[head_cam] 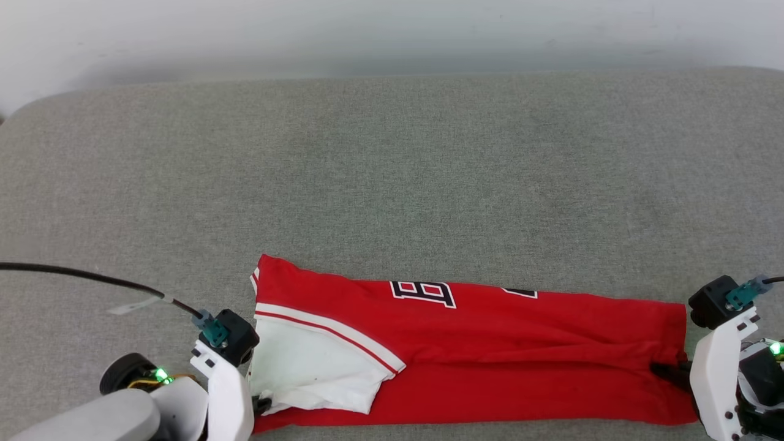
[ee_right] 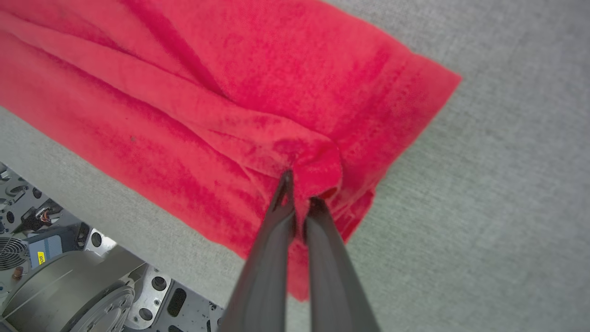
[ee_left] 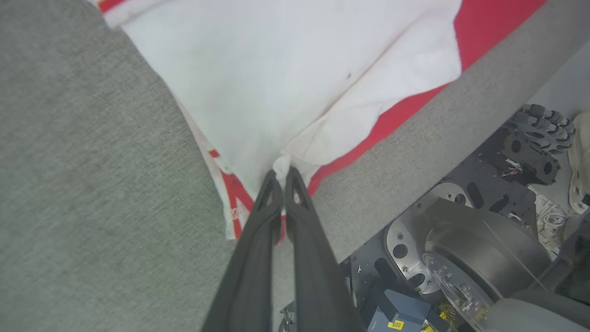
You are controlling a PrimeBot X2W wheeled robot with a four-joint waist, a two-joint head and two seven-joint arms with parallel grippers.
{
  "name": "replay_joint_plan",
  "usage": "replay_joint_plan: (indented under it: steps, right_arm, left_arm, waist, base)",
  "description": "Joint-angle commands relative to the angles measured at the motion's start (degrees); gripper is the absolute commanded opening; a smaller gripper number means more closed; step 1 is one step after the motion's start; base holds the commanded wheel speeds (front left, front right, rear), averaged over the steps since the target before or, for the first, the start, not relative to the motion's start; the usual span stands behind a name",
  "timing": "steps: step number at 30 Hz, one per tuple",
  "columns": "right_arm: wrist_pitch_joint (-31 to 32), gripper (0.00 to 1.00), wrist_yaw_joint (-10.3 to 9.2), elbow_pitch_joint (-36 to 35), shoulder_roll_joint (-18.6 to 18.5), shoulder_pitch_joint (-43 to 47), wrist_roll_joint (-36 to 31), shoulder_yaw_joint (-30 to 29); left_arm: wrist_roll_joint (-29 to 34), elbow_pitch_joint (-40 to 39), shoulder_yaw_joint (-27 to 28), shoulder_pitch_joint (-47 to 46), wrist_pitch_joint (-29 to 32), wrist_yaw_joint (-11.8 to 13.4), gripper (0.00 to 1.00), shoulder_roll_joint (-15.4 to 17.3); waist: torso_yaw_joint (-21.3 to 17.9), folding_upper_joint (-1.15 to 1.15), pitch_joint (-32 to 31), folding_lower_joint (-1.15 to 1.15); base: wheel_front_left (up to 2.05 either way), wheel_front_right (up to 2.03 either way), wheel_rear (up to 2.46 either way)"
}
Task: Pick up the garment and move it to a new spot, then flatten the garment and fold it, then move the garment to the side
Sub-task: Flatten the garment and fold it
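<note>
You have the shirt (head_cam: 490, 361) lying in a long folded strip along the near edge of the grey cushion (head_cam: 392, 171), your left gripper (ee_left: 282, 173) pinched tight on its white-sleeved end and your right gripper (ee_right: 299, 189) pinched tight on bunched red fabric at the other end.

My left gripper (ee_left: 282, 174) is pinched tight on the garment (head_cam: 490, 361) at its white sleeve, my right gripper (ee_right: 300, 189) clamped on its red end. Both sit low at the near edge of the grey padded surface (head_cam: 392, 153), fingers pointing toward each other.
</note>
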Motion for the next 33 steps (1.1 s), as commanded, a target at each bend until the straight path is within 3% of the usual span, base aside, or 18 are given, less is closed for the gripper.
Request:
replay_joint_plan:
  steps: [1, 2, 3, 11, 14, 22, 25, 26, 28, 33]
  right_arm:
    - [-0.4, 0.18, -0.04, 0.4, 0.6, 0.6, -0.1, -0.1]
    - [-0.4, 0.94, -0.04, 0.7, 0.9, 0.6, -0.2, -0.2]
    - [-1.4, 1.00, -0.04, 0.7, 1.3, 0.1, -0.1, -1.0]
    - [-7.4, 1.00, -0.04, -2.7, -0.1, 0.7, 0.2, -7.0]
    - [-9.9, 1.00, -0.03, -3.9, -0.3, 2.0, 0.5, -10.6]
    - [-13.5, 1.00, -0.03, 0.0, 1.4, 8.7, 4.6, -22.4]
    - [-13.3, 1.00, -0.03, 2.1, 2.4, 11.1, 6.5, -25.0]
    - [-12.6, 1.00, -0.03, 3.7, 3.6, 13.5, 8.0, -26.6]
    - [-11.6, 1.00, -0.03, 4.8, 5.1, 15.3, 9.6, -27.5]
    - [-9.7, 1.00, -0.03, 6.5, 7.9, 16.7, 11.3, -27.8]
  left_arm:
    - [-0.3, 0.6, 0.1, 0.9, -0.5, -0.1, 0.00, -0.8]
    - [-0.3, 1.0, 0.1, 1.1, -0.6, 0.0, 1.00, -1.1]
    - [0.2, 1.4, 0.6, 1.0, -1.9, 0.2, 1.00, -1.4]
    - [5.7, -1.0, 2.6, -1.4, -8.0, 2.9, 1.00, -0.2]
    - [7.8, -2.0, 4.7, -1.7, -13.4, 5.6, 1.00, -0.9]
    - [11.5, 0.8, 12.5, 4.7, -35.3, 19.4, 1.00, -6.2]
    - [12.7, 1.5, 15.9, 7.5, -37.8, 22.7, 1.00, -8.0]
    - [16.1, 0.7, 20.8, 10.7, -38.1, 25.8, 1.00, -10.5]
    - [21.6, -0.5, 26.5, 15.3, -38.1, 28.3, 1.00, -13.0]
    - [30.4, -2.5, 35.7, 22.5, -38.2, 30.7, 1.00, -18.1]
  waist:
    - [0.0, 0.00, 0.0, 0.01]
    - [0.0, 0.00, -0.1, 0.01]
    - [0.0, 0.00, -0.5, 0.01]
    - [0.8, 0.00, -2.7, 0.01]
    - [1.0, 0.00, -3.2, 0.01]
    - [1.3, 0.00, -3.0, 0.01]
    - [1.5, 0.00, -2.6, 0.01]
    - [1.8, 0.00, -2.3, 0.01]
    - [2.2, 0.00, -1.9, 0.01]
    - [2.7, 0.00, -1.3, 0.01]
  base:
    - [0.00, 0.00, 0.00]
    - [0.00, 0.00, 0.00]
    - [0.00, 0.00, 0.00]
    - [0.00, 0.00, 0.00]
    - [0.00, 0.00, 0.00]
    - [0.00, 0.00, 0.00]
    - [0.00, 0.00, 0.00]
    - [0.00, 0.00, 0.00]
    - [0.00, 0.00, 0.00]
    - [0.00, 0.00, 0.00]
